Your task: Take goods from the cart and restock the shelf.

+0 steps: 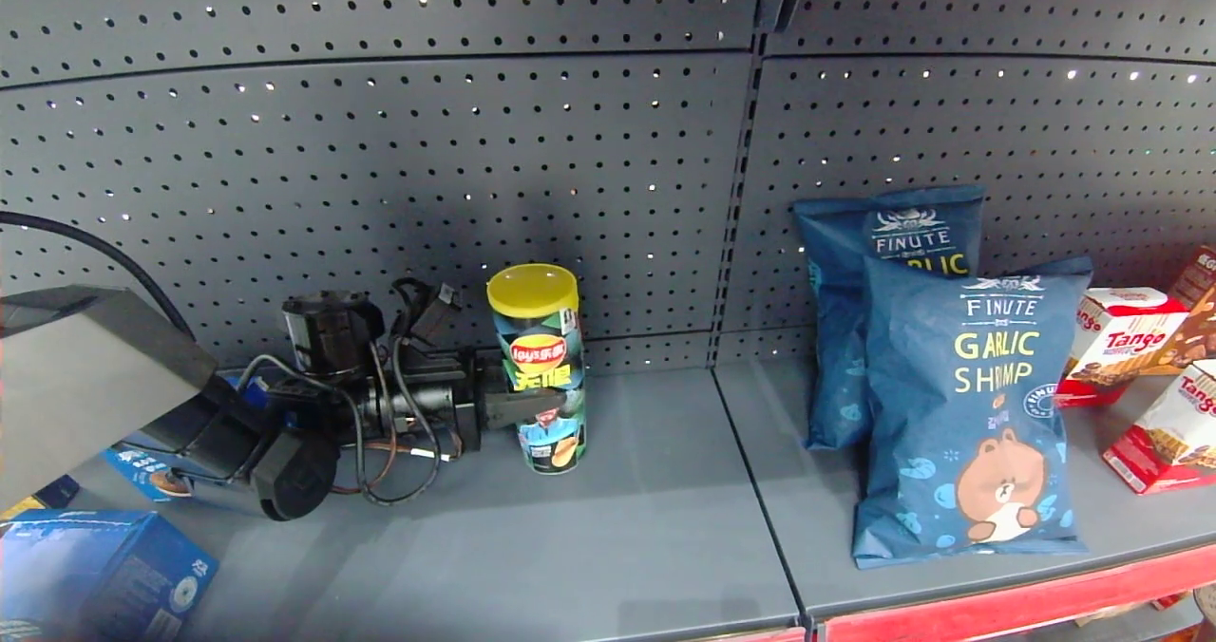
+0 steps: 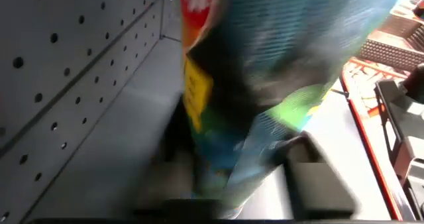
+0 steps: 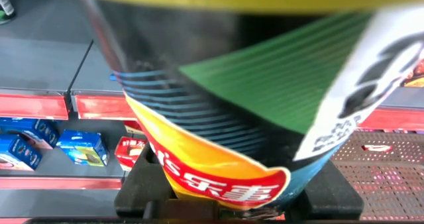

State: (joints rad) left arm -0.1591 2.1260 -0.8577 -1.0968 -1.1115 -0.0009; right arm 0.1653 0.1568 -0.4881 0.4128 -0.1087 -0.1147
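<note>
A tall cardboard chip can [image 1: 537,357] with a yellow plastic lid [image 1: 532,289] stands upright on the grey metal shelf [image 1: 646,528]; we see the left gripper [image 1: 532,406] pinching its middle from its left. The right gripper [image 3: 240,191] seems to clamp a second matching can [image 3: 218,98]. Both labels show a red-and-yellow logo.

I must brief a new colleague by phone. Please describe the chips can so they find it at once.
On the grey shelf, look at the left section before the pegboard. A chips can stands upright there, with the left tool closed on it. Its yellow lid and round body set it apart from the blue bags to its right.
</note>
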